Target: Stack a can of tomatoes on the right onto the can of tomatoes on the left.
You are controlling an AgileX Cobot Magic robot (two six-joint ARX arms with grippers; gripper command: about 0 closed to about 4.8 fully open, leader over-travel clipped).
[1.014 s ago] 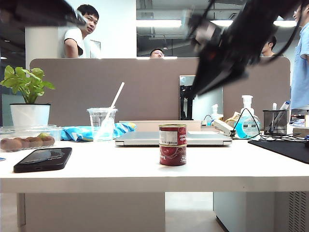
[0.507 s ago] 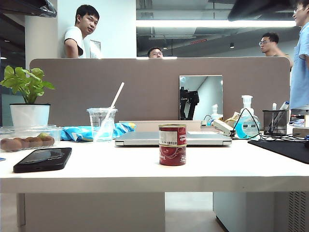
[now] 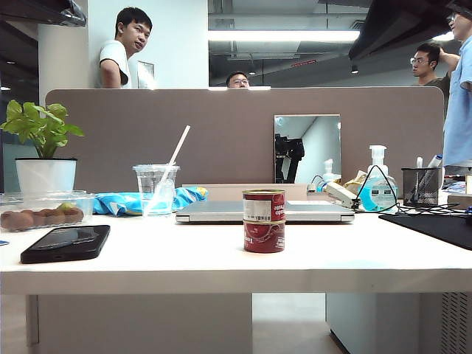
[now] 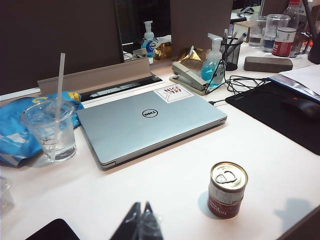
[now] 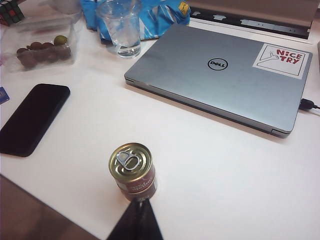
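My top can (image 3: 263,206) sat stacked on the bottom can (image 3: 264,237). My left gripper (image 4: 141,218) and right gripper (image 5: 136,220) hung above, both closed, empty.

The left gripper (image 4: 141,220) is hanging well above the table with its dark fingertips pressed together into a point. The right gripper (image 5: 138,219) is also hovering high, its two fingers meeting in a closed wedge and gripping nothing. In the exterior view, only dark parts of both arms are showing, at the upper left and right corners.
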